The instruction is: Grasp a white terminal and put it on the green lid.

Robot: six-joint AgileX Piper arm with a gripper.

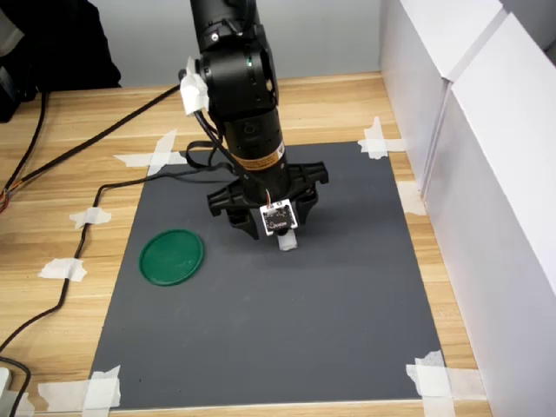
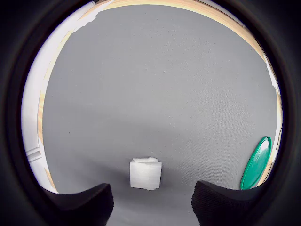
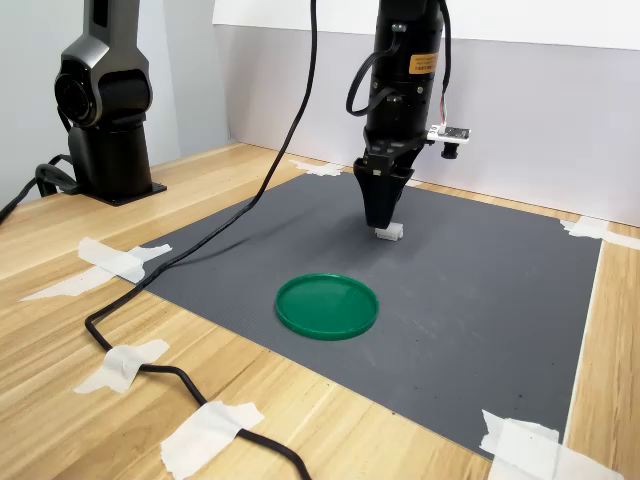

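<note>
Matte grey mat (image 1: 287,321), blocky white terminal (image 2: 146,173).

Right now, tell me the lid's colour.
Dark green; the lid shows best in the second exterior view.

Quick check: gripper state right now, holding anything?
Gripper: open, holding nothing; its fingers straddle the white terminal, which sits on the mat.

The white terminal (image 1: 287,242), a tiny blocky plastic piece, sits on the grey mat (image 1: 347,295). The green lid (image 1: 172,256), a flat round rimmed disc, lies apart toward the first exterior view's left.
</note>
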